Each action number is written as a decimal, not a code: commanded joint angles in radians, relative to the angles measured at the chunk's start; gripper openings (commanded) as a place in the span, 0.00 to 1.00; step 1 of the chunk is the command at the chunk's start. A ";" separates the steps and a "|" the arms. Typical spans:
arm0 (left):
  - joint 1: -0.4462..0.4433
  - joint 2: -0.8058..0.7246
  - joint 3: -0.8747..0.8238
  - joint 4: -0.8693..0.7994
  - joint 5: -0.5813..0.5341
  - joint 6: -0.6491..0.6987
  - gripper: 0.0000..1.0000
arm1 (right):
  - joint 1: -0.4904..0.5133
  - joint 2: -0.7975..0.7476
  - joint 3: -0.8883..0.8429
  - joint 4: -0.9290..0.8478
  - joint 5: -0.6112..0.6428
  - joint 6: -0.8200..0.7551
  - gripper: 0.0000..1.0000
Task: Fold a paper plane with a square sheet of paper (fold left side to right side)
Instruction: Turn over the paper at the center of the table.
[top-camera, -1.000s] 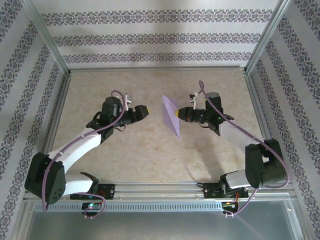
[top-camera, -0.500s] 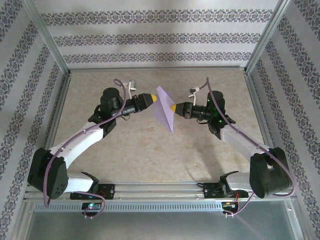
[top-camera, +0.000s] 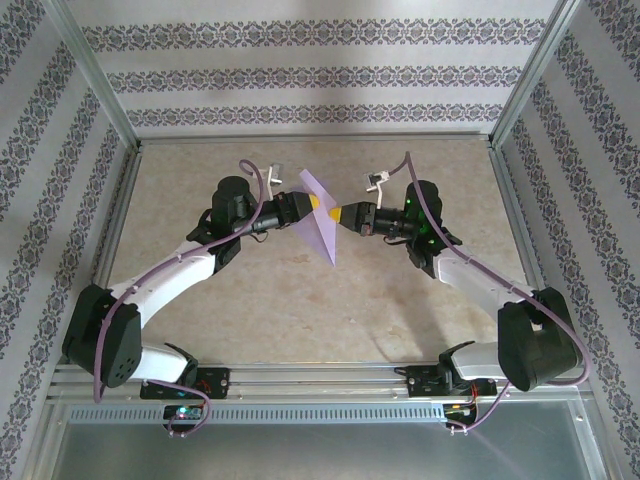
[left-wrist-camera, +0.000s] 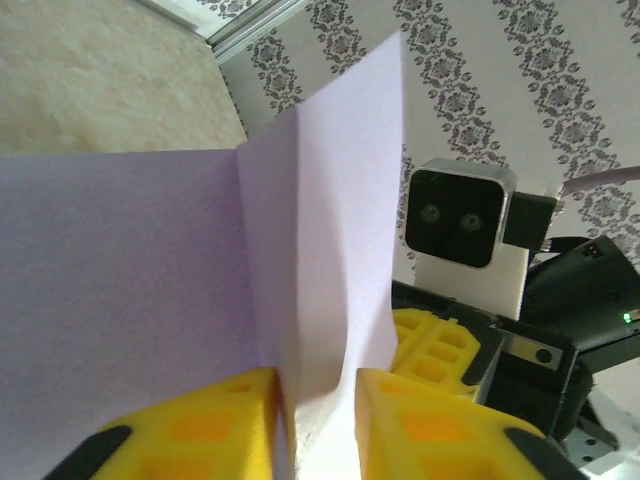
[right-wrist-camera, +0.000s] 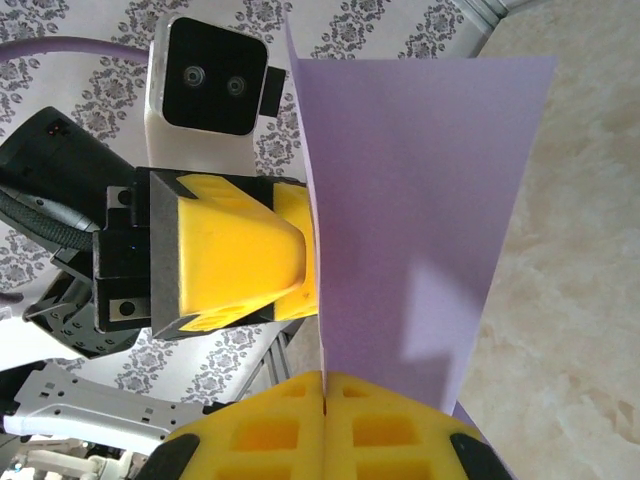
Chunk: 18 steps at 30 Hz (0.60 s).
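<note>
Top external shows us the square sheet of paper (top-camera: 322, 235) held upright in the air above the table (top-camera: 400, 300). It stands between the two arms, with the left gripper (top-camera: 311, 203) and the right gripper (top-camera: 338, 214) meeting nose to nose at it. In the right wrist view we see the right claw clamped shut on one edge of the sheet. In the left wrist view the left claw's yellow fingers (left-wrist-camera: 215, 420) stand a little apart with a creased flap of the sheet between them, and we see no firm pinch there.

We judge the handover to be the weak spot. If the right claw lets go before the left one truly bites, the sheet may swing or drop to the table. If both claws clamp and the arms then pull apart, the thin paper may crumple or tear. The two sets of fingertips sit very near each other, so a small misjudged move could knock them together. A left bite that lands off the crease would skew the left-to-right fold.
</note>
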 joint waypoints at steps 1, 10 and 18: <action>-0.010 -0.006 0.025 0.059 0.004 0.002 0.21 | 0.012 0.011 0.018 0.062 -0.001 0.014 0.00; -0.010 -0.038 0.014 0.031 -0.023 0.022 0.06 | -0.007 -0.005 0.006 0.056 0.025 0.038 0.19; -0.010 -0.052 0.005 0.046 -0.038 0.025 0.04 | -0.073 -0.114 -0.076 -0.045 0.100 0.012 0.52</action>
